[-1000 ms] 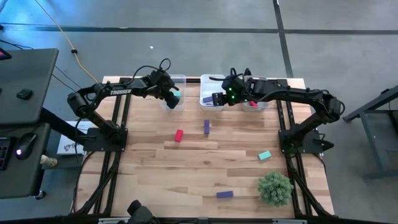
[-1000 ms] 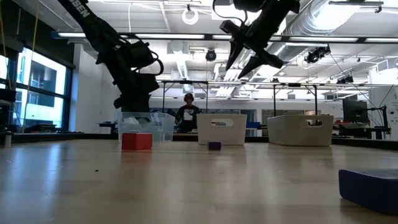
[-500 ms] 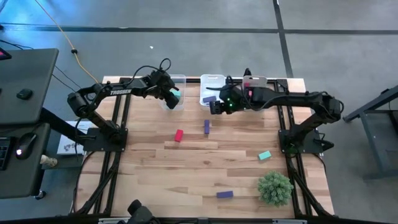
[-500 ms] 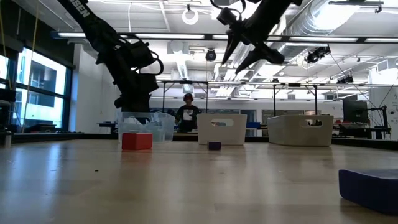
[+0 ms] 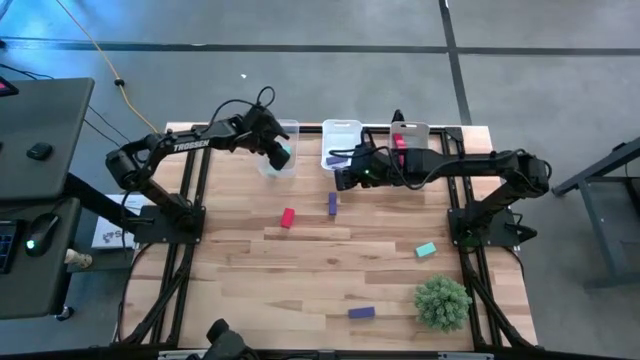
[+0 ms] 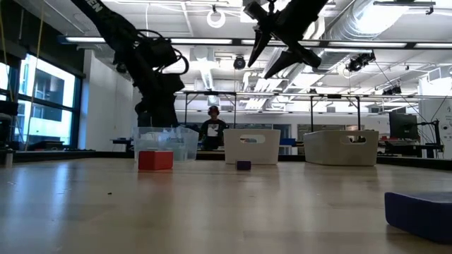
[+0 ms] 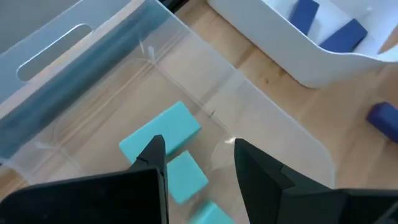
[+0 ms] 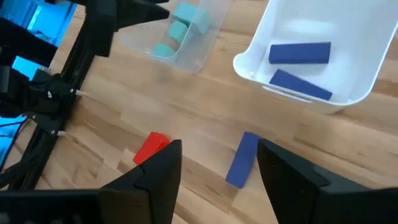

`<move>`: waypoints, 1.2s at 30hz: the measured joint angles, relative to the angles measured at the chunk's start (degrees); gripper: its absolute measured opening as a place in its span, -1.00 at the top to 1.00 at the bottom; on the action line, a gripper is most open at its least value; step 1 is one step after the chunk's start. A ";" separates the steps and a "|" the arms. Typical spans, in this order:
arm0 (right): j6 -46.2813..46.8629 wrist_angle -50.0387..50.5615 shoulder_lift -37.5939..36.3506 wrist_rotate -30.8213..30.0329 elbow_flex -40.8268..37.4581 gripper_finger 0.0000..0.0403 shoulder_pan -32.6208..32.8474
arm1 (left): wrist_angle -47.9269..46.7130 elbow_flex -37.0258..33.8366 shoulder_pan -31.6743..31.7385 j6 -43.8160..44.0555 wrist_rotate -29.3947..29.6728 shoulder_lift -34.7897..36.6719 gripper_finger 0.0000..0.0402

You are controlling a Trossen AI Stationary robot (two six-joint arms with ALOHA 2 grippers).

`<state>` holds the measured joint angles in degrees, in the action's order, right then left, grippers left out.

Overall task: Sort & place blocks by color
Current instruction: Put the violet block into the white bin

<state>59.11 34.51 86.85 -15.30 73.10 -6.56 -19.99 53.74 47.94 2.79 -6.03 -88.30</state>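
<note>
My left gripper (image 5: 281, 154) hangs open above the clear bin (image 5: 284, 133). In the left wrist view it (image 7: 196, 155) looks down on the teal blocks (image 7: 163, 134) lying inside. My right gripper (image 5: 340, 178) is open and high over the table, just near of the white bin (image 5: 341, 133), which holds two purple blocks (image 8: 300, 53). A loose purple block (image 8: 242, 158) lies flat on the table below the right gripper (image 8: 217, 158), and a red block (image 5: 288, 217) lies to its left. Another teal block (image 5: 426, 250) and another purple block (image 5: 361, 312) lie nearer the front.
A third bin (image 5: 410, 133) stands at the far edge right of the white one, with something red inside. The fuzzy green plant ball (image 5: 442, 302) sits at the near right. Bare wood lies between the loose blocks. A person (image 6: 212, 127) stands far behind the table.
My right gripper has shifted a little toward the table's near side, ending above the loose purple block, still open. My left gripper has risen a little over the clear bin. No block has moved.
</note>
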 joint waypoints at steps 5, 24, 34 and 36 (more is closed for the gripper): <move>2.33 -0.23 0.00 -1.44 0.00 -0.08 -0.74 | -6.27 3.20 0.02 0.04 -0.01 2.49 0.50; -5.82 -6.02 4.50 12.88 0.00 -0.08 -3.69 | -18.66 6.42 0.00 10.55 -0.08 14.54 0.50; -1.42 -5.28 11.78 17.09 0.00 -0.08 -2.68 | -21.44 6.23 -0.76 10.57 0.62 14.54 0.50; -0.46 -5.04 13.07 17.43 0.00 -0.08 -2.64 | -21.39 6.23 -0.95 10.57 0.67 14.54 0.50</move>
<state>58.65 29.47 99.92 2.14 73.10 -9.21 -41.39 59.96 46.99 13.36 -5.36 -73.76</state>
